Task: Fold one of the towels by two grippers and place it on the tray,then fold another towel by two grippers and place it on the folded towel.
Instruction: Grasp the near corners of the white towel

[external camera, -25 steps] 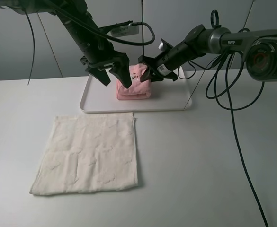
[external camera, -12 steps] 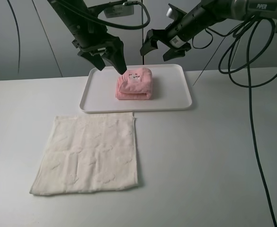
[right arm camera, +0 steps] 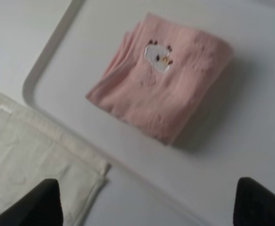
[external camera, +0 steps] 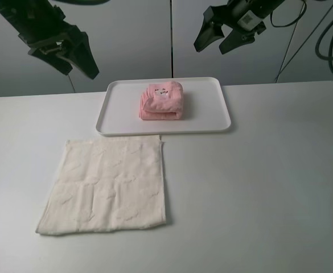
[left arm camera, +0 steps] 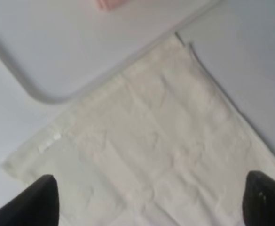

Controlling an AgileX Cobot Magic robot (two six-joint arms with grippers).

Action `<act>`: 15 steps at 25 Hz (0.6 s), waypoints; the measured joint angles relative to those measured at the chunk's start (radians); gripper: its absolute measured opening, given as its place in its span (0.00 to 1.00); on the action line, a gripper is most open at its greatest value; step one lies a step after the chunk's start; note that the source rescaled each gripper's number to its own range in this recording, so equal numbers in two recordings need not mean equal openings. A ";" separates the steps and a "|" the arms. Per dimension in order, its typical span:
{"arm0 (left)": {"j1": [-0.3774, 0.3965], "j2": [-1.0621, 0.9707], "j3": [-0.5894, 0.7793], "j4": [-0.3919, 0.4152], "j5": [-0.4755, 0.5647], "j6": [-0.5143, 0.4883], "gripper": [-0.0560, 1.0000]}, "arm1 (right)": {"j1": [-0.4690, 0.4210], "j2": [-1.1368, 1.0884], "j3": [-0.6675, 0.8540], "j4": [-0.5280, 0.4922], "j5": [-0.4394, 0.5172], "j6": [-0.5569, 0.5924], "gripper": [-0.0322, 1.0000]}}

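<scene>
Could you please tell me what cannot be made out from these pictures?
Pink towel: its inner folds, hidden under its own top layer.
The picture on it: too small from the high camera, blurred in the right wrist view.
Cream towel: cut off by the frame edge in both wrist views.
Left arm and right arm: cut off by the high view's top edge.

A plain white matte tabletop point(external camera: 257, 187) carries 2 items. A flat white rectangular plastic tray point(external camera: 206, 114) with rounded corners and a low rim sits toward the far edge. A cream off-white square terry towel point(external camera: 109, 185) lies spread flat and unfolded in front of it, its far edge just beside the tray's near rim.
</scene>
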 joint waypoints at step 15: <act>0.007 -0.277 0.614 0.039 -0.097 0.236 1.00 | 0.307 -0.281 0.555 0.030 -0.073 -0.292 0.81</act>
